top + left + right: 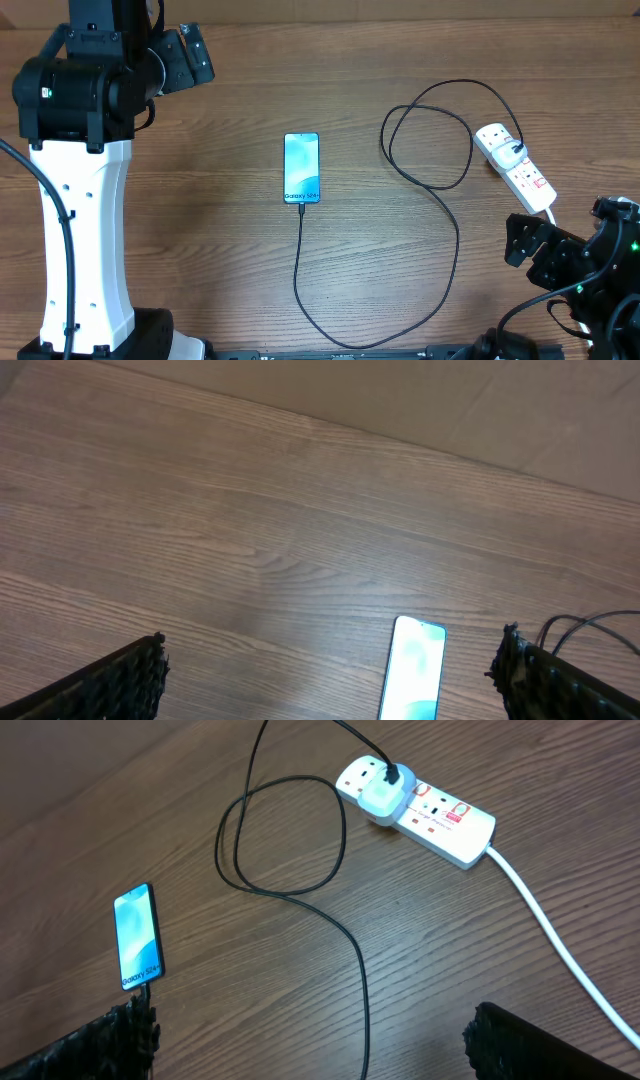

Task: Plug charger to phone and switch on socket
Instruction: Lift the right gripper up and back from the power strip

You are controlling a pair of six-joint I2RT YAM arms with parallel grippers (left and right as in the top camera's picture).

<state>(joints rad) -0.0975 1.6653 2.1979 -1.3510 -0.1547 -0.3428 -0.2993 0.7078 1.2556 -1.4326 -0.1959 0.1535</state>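
Phone lies flat near the middle of the wooden worktop, screen up and lit. The charger meets the phone's lower edge with its tip and runs toward the robot's side. From there it sweeps round to the right, crosses itself in a loop and ends at a plug seated in the middle outlet of the socket.

The socket lies at the right of the worktop, well apart from the phone. Its white cord leads off toward the right arm. Red switches noted (on or off cannot be read).

Left claw hangs over the far left corner, fingers wide apart, holding nothing. Right claw sits near the socket's cord end, likewise spread and empty.
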